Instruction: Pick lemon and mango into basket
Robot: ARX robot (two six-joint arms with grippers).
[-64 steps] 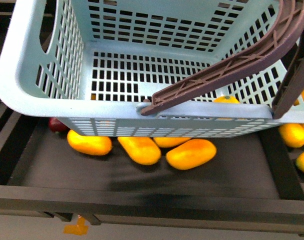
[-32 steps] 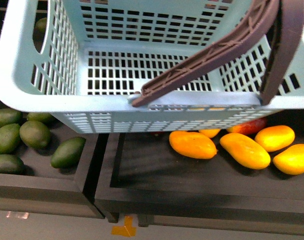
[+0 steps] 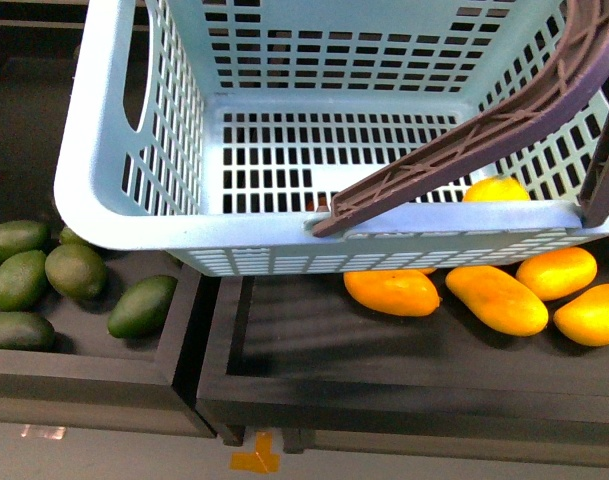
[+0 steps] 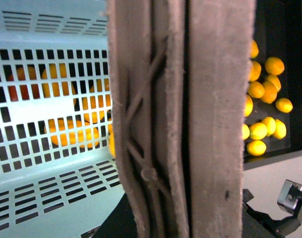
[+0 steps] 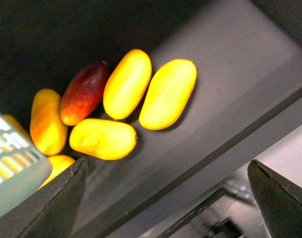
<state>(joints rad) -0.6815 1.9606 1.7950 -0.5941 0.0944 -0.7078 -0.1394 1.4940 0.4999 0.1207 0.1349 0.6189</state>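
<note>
The turquoise basket (image 3: 134, 215) hangs tilted over the dark trays and fills the top of the front view. Its brown handle (image 4: 190, 119) fills the left wrist view; my left gripper is shut on it, with its fingers hidden behind it. Mangoes (image 3: 392, 292) lie in the tray under the basket's near rim. A rounded yellow fruit (image 3: 496, 188) shows just behind that rim; I cannot tell whether it is inside. Small yellow lemons (image 4: 258, 130) sit in a dark tray beyond the handle. My right gripper (image 5: 165, 198) is open above the tray's front edge, near the mangoes (image 5: 167, 93).
Dark green oval fruits (image 3: 74, 270) fill the tray at the left, behind a black divider (image 3: 199, 330). One dark red fruit (image 5: 84, 91) lies among the mangoes. The basket's corner (image 5: 12, 183) shows next to my right gripper's finger. The trays' front rail (image 3: 404, 410) runs below.
The view swung along the shelf: the mangoes went from the centre to the right and the green fruits came in at the left. The basket shifted right in the last half second.
</note>
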